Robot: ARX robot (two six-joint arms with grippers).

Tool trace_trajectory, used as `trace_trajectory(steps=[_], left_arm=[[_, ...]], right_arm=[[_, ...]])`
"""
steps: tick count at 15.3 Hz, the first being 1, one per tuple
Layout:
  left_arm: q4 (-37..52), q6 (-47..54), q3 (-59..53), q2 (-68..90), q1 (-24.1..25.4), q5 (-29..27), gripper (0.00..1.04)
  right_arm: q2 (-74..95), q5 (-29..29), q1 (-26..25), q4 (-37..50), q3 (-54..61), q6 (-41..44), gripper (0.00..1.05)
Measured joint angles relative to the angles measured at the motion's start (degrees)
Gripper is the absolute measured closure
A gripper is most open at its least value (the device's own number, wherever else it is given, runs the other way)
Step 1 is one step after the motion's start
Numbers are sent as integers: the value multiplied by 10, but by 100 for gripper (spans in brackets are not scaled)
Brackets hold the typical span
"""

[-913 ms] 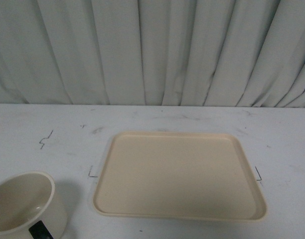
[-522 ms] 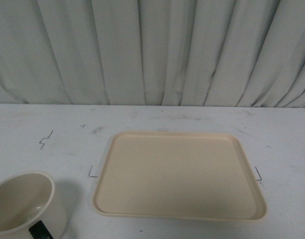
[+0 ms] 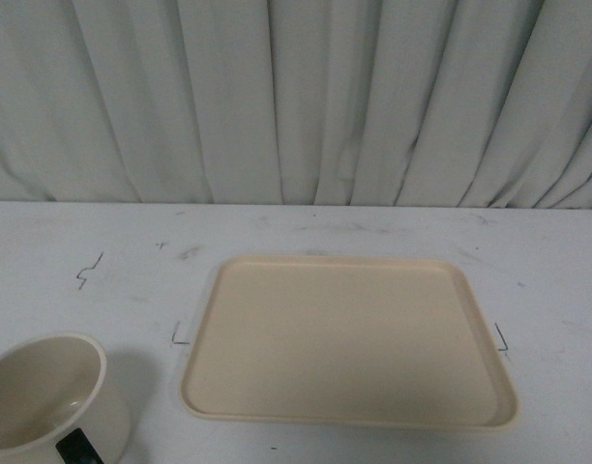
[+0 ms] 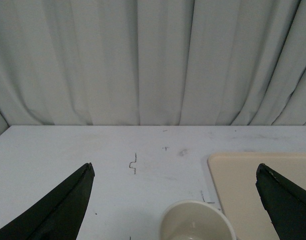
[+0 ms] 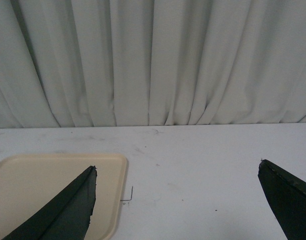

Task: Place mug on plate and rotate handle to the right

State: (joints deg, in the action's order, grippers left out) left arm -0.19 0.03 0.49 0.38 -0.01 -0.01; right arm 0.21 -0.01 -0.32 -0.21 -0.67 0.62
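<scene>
Mug (image 3: pixel 46 396) upright on bench (image 3: pixel 103 242), near left, beside plate (image 3: pixel 349 338) but apart from it; black handle (image 3: pixel 78 448) seems to face the robot, cropped by frame edge. Left fingers (image 4: pixel 58 215) and right fingers (image 5: pixel 68 210) spread wide, holding nothing. Pale curtain (image 3: pixel 296 97) hangs behind.

White table (image 3: pixel 103 242), scuffed with faint grey smudges and marked with a small zigzag pen mark (image 3: pixel 88 271) toward the far left. Carries a flat beige plate (image 3: pixel 349 338) just right of centre, with thin dark corner marks (image 3: pixel 180 334) drawn just beside its left and right edges. Also bears a cream mug (image 3: pixel 107 411) at the near left corner, upright, apart from the plate, black handle (image 3: pixel 78 449) turned toward the near edge.
</scene>
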Motion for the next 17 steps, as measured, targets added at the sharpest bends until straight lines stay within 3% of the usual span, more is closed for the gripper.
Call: trace_trajectory(steps=[1,2,3,4,5,8,10,13,17], left_arm=[[-1,0,0,0,0,0,7],[-124,-9,48,65,-45,-110,7],[-189,-13,106,172,-61,-185,7],[-209,-16,149,253,-24,-208,7],[-216,-23,178,305,9,-186,7],[-245,-41,276,495,88,-47,7],[-237,-25,314,575,105,42,7],[-207,-4,321,686,106,94,7],[-162,15,321,766,98,113,7]], right_arm=[[0,0,0,0,0,0,6],[0,1,0,0,0,0,6],[0,0,0,0,0,-1,6],[0,0,0,0,0,-2,6],[0,0,0,0,0,-2,6],[0,0,0,0,0,-2,6],[0,0,0,0,0,-2,6],[0,0,0,0,0,-2,6],[0,0,0,0,0,-2,6]])
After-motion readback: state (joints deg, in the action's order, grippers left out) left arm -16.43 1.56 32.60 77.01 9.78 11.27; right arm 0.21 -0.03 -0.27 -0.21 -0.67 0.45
